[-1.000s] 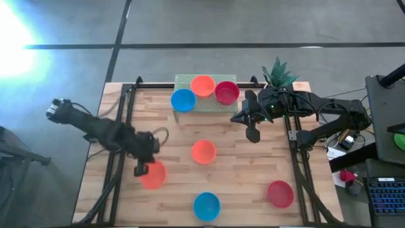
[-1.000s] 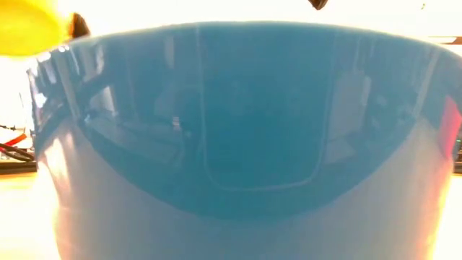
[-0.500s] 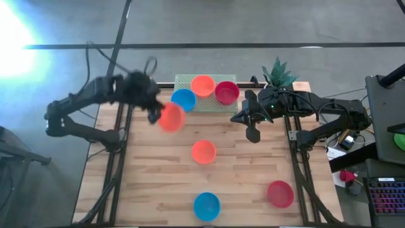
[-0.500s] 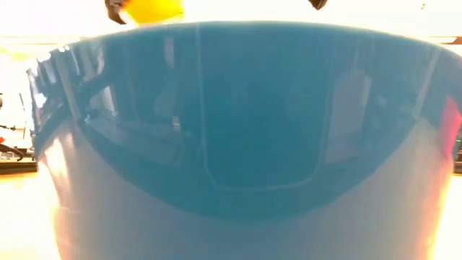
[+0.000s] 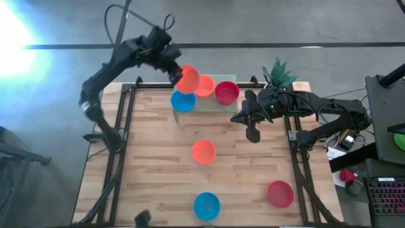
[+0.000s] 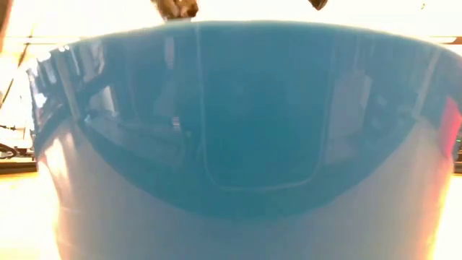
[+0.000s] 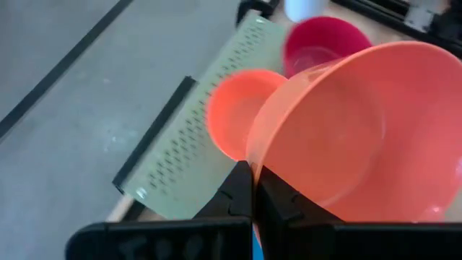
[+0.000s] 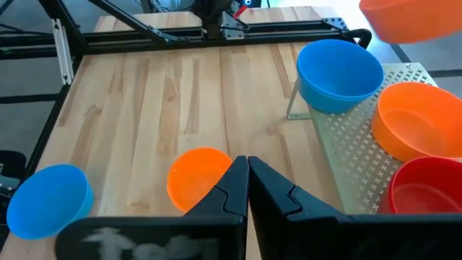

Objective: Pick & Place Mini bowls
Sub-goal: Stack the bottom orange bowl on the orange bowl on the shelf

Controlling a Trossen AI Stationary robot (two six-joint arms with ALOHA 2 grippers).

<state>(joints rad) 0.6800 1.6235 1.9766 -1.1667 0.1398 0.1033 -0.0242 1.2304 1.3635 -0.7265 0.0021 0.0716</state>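
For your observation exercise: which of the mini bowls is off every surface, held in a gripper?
The orange bowl pinched by the left gripper above the perforated tray; all others rest on tray or table.

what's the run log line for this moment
left gripper: shut on orange bowl, above perforated tray | right gripper: shut, empty, waiting over table

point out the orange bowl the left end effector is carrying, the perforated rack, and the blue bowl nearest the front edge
carried orange bowl (image 5: pixel 187 79), high view, on its tilted inner face
perforated rack (image 7: pixel 189 153), left wrist view, on its bare pale green top
front blue bowl (image 5: pixel 206 206), high view, on the middle of its hollow
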